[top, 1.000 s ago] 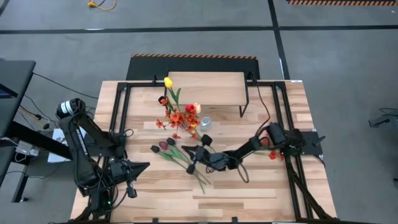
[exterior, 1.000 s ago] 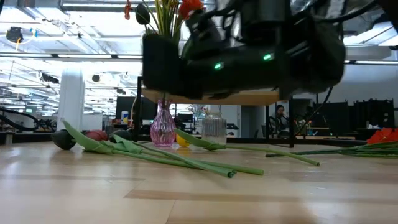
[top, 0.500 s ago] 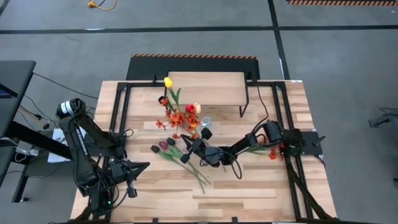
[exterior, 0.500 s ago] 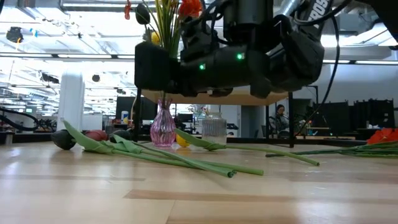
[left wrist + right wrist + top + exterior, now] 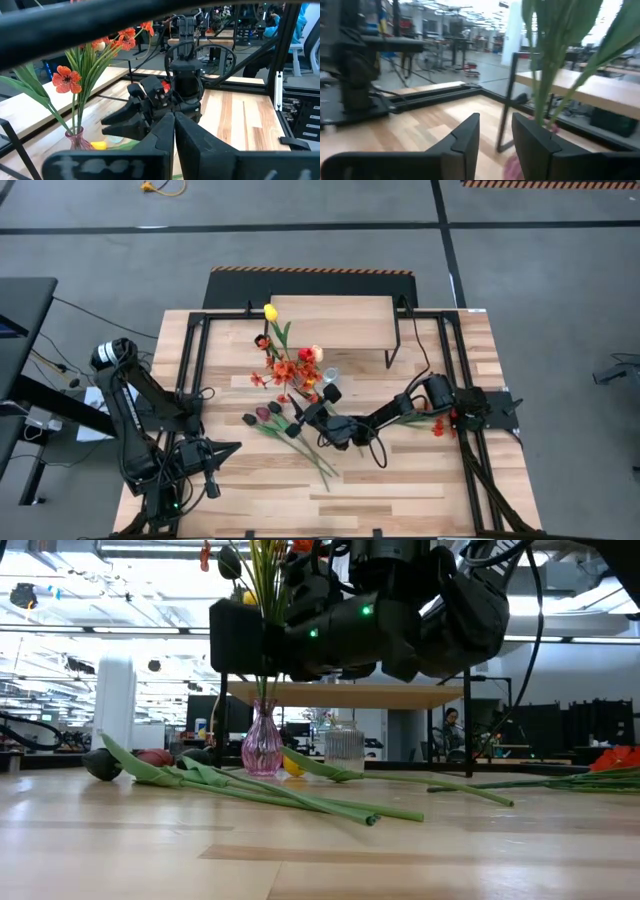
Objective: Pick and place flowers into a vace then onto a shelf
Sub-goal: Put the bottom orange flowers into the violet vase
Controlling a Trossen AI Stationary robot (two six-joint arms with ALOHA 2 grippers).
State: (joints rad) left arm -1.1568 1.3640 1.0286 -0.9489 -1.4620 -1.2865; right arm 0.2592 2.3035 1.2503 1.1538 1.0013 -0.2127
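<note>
— Where are the claws?
— Left claw (image 5: 212,480) rests pressed together at the desk's (image 5: 420,490) near corner. Right claw (image 5: 300,417) hovers slightly spread, empty, over loose flowers (image 5: 290,432) beside the vase (image 5: 262,745).
— The shelf (image 5: 330,320)?
— Farther back, bare.

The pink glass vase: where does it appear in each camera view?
High view: the pink vase is hidden under its bouquet, left of the right gripper.
Low view: left of centre.
Left wrist view: bottom left.
Right wrist view: bottom edge.
Shared landmark: the shelf.
</note>
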